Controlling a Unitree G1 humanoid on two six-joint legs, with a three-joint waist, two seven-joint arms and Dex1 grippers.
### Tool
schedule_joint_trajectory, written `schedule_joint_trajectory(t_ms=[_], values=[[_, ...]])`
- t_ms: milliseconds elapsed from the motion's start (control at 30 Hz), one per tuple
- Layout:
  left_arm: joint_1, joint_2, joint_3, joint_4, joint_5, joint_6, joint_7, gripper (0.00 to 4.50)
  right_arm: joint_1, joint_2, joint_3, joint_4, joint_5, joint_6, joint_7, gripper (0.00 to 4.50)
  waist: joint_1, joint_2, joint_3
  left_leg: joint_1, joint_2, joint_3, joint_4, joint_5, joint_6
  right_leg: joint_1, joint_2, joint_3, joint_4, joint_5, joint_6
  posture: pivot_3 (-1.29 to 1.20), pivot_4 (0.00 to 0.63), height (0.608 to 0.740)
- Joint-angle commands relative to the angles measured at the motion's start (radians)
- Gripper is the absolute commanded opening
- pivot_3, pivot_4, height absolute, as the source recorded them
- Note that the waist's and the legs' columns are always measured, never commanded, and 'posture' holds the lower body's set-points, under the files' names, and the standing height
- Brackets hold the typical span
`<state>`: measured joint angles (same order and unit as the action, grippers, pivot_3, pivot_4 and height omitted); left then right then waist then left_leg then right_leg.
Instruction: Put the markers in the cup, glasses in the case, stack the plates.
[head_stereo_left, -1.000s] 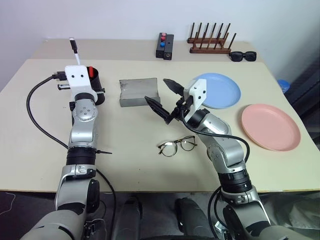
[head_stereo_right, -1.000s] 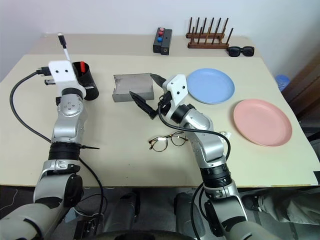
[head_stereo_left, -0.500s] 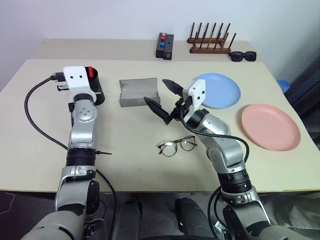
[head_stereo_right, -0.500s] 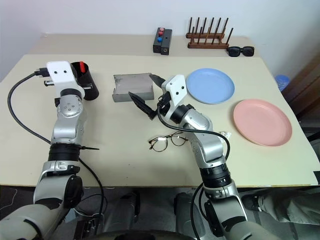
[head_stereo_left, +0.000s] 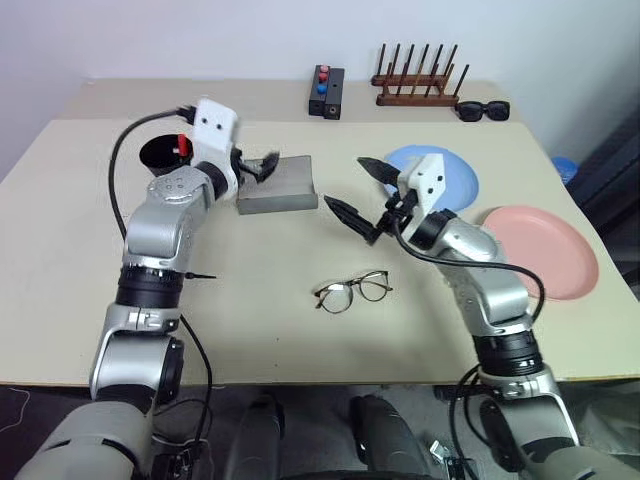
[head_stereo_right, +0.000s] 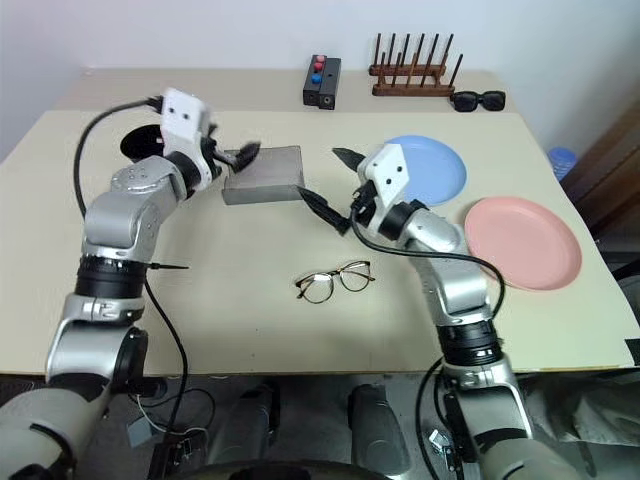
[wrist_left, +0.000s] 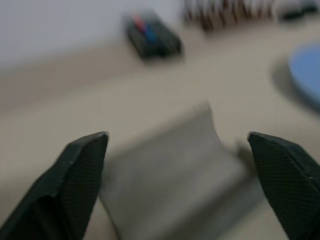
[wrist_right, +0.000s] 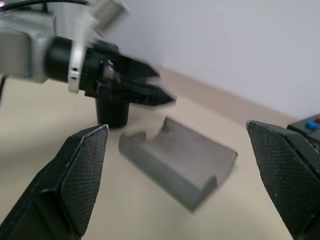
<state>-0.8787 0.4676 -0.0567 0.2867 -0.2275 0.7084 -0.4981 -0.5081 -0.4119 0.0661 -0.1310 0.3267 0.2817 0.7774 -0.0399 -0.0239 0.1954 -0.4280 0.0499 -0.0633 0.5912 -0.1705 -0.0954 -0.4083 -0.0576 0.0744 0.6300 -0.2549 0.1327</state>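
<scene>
Glasses lie on table, near the case — thin wire, judged fragile; best pinched at bridge. Left gripper and right gripper are spread — nothing held.

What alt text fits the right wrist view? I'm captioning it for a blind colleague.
An open grey spectacle case lies on a beige table, framed by the right gripper's two spread black fingers. Beyond it, the left gripper reaches in front of a black cup.
</scene>
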Motion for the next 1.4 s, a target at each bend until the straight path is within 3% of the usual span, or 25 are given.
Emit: schedule_joint_trajectory(t_ms=[33, 233, 500, 600, 733, 833, 933, 1067, 1233, 1400], values=[[-0.056, 0.044, -0.094, 0.088, 0.044, -0.036, -0.169, 4.45, 0.051, -0.135, 0.041, -0.113, 0.016, 0.03, 0.158, 4.5, -0.001, 0.0, 0.0, 0.0, 0.0, 0.0, 0.0, 0.0, 0.001, 0.0, 0.0, 0.0, 0.0, 0.0, 0.0, 0.0, 0.15, 0.74], [-0.144, 0.065, -0.169, 0.326, 0.104, -0.136, -0.377, 4.45, 0.126, -0.27, 0.015, -0.177, 0.026, 0.067, 0.223, 4.5, -0.007, 0.0, 0.001, -0.001, 0.0, 0.0, 0.001, -0.001, 0.001, -0.001, 0.0, 0.0, 0.0, -0.003, -0.003, 0.0, 0.15, 0.74], [-0.254, 0.068, -0.211, 0.616, 0.21, -0.294, -0.538, 4.45, 0.184, -0.292, -0.03, -0.197, 0.014, 0.049, 0.193, 4.5, -0.002, 0.0, 0.001, -0.003, 0.0, 0.0, 0.001, -0.001, 0.001, -0.002, 0.0, 0.0, 0.0, -0.003, -0.004, 0.0, 0.15, 0.74], [-0.266, 0.062, -0.208, 0.66, 0.238, -0.335, -0.56, 3.62, 0.187, -0.288, -0.035, -0.203, 0.015, 0.049, 0.179, 4.5, -0.002, 0.0, 0.001, -0.004, 0.0, 0.0, 0.002, -0.001, 0.001, -0.003, 0.0, 0.0, 0.0, -0.003, -0.004, 0.0, 0.15, 0.74], [-0.26, 0.052, -0.188, 0.67, 0.253, -0.372, -0.558, 1.63, 0.184, -0.288, -0.033, -0.206, 0.017, 0.05, 0.17, 4.5, -0.002, 0.0, 0.001, -0.004, 0.0, 0.0, 0.002, -0.001, 0.001, -0.003, 0.0, 0.0, 0.0, -0.002, -0.004, 0.0, 0.15, 0.74], [-0.221, 0.059, -0.178, 0.629, 0.252, -0.441, -0.57, 0.1, 0.182, -0.289, -0.03, -0.207, 0.016, 0.051, 0.167, 4.5, -0.002, 0.0, 0.001, -0.004, 0.0, 0.0, 0.002, -0.001, 0.001, -0.003, 0.0, 0.0, 0.0, -0.002, -0.003, 0.0, 0.15, 0.74], [-0.162, 0.071, -0.152, 0.538, 0.219, -0.49, -0.607, 0.04, 0.183, -0.287, -0.027, -0.212, 0.017, 0.054, 0.163, 4.5, -0.003, 0.0, 0.001, -0.004, 0.0, 0.0, 0.002, -0.001, 0.001, -0.003, 0.0, 0.0, 0.001, -0.002, -0.002, 0.0, 0.15, 0.74], [0.032, 0.168, -0.147, 0.182, 0.145, -0.493, -0.783, 0.04, 0.191, -0.28, -0.017, -0.228, 0.02, 0.06, 0.158, 4.5, -0.006, 0.0, 0.001, -0.004, 0.0, 0.0, 0.001, -0.001, 0.001, -0.004, 0.0, 0.001, 0.001, -0.001, -0.001, 0.0, 0.15, 0.74], [0.177, 0.279, -0.158, -0.089, 0.112, -0.4, -0.888, 0.04, 0.186, -0.274, -0.001, -0.237, 0.028, 0.069, 0.167, 4.5, 0.002, 0.0, 0.001, -0.004, 0.001, 0.0, 0.003, 0.0, 0.001, -0.004, 0.0, 0.0, 0.003, -0.002, -0.004, 0.0, 0.15, 0.74], [0.251, 0.345, -0.177, -0.204, 0.128, -0.382, -0.915, 0.04, 0.167, -0.293, 0.019, -0.232, 0.038, 0.103, 0.212, 4.5, 0.004, 0.0, 0.001, -0.004, 0.0, 0.001, 0.005, -0.001, 0.001, -0.002, -0.001, 0.001, 0.001, -0.003, -0.006, 0.0, 0.15, 0.74]])
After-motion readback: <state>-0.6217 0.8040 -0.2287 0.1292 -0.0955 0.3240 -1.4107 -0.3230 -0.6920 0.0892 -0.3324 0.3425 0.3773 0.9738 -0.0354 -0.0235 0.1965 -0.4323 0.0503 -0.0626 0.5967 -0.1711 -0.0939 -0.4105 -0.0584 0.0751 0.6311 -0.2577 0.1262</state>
